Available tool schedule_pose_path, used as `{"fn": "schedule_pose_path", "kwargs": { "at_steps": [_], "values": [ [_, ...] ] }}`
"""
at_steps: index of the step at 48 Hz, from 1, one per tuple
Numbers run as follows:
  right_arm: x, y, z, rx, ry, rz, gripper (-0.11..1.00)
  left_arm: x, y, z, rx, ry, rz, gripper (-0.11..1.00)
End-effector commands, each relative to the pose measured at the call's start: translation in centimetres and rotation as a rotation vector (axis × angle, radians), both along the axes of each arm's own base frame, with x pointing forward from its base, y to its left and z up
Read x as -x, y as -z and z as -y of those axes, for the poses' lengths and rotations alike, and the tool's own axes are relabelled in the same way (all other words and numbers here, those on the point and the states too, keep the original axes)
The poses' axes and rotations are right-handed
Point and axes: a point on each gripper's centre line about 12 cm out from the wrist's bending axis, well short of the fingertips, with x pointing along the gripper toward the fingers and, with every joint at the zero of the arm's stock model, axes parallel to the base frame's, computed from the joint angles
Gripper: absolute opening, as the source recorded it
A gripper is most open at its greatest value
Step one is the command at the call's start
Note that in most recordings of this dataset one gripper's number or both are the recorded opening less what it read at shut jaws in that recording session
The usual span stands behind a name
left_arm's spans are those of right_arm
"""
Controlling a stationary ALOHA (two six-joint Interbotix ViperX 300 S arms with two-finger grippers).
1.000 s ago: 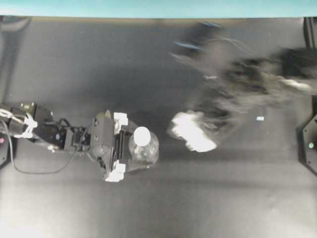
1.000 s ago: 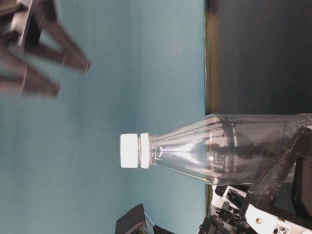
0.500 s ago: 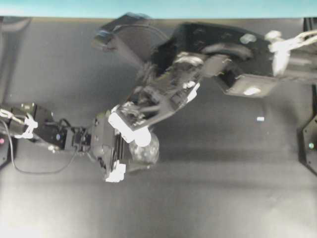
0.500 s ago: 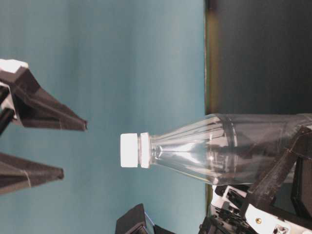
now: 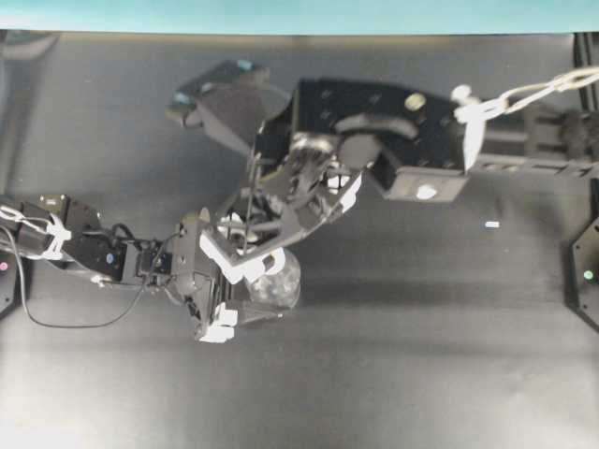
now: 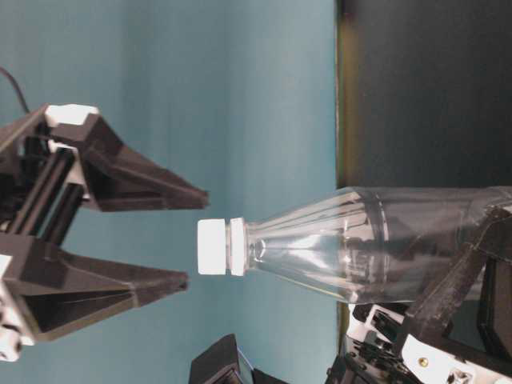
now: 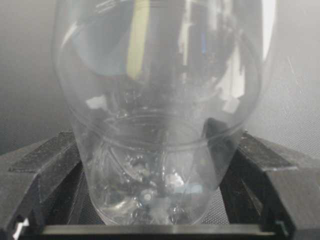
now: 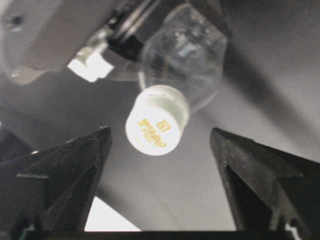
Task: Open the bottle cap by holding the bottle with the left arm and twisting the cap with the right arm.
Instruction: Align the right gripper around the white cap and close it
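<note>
Bottle of clear plastic [image 6: 360, 244] stands gripped by left fingers [image 7: 45, 165]; right fingers [image 8: 70, 165] (spread wide) flank its white cap [image 8: 156, 125], untouched.

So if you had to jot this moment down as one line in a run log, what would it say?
left gripper: shut on bottle | right gripper: open, poised just short of bottle cap, not touching | cap: on | step: grasp cap, then twist
</note>
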Motion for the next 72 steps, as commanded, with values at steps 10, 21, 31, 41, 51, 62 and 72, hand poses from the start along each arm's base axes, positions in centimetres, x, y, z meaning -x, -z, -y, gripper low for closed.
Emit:
{"fn": "schedule_pose_path", "kwargs": {
  "at_steps": [10, 21, 31, 41, 51, 62, 72],
  "values": [
    [0.0, 0.2, -0.5, 0.008, -0.004, 0.01, 0.67, -0.2, 0.1, -0.4, -0.001, -0.011, -0.023, 0.83],
    [0.0, 0.3, -0.6, 0.009, -0.018, 0.007, 0.37, -0.3, 0.1, -0.5, -0.004, -0.012, -0.024, 0.83],
    [0.0, 0.2, -0.7, 0.019, -0.062, 0.017, 0.37, -0.2, 0.2, -0.7, -0.004, -0.016, -0.029, 0.83],
    [-0.2, 0.1, -1.2, 0.059, -0.243, 0.056, 0.37, 0.1, 1.0, -0.7, -0.004, -0.016, -0.05, 0.83],
    [-0.4, -0.1, -1.8, 0.11, -0.464, 0.095, 0.37, 0.2, 1.0, -0.7, -0.005, -0.018, -0.055, 0.83],
    [0.1, 0.0, -1.9, 0.155, -0.711, 0.096, 0.37, 0.4, 1.2, -0.7, 0.001, -0.02, -0.062, 0.83],
    [-0.1, -0.2, -2.3, 0.209, -0.96, 0.148, 0.37, 0.6, 1.3, -0.7, 0.001, -0.02, -0.069, 0.83]
  ]
}}
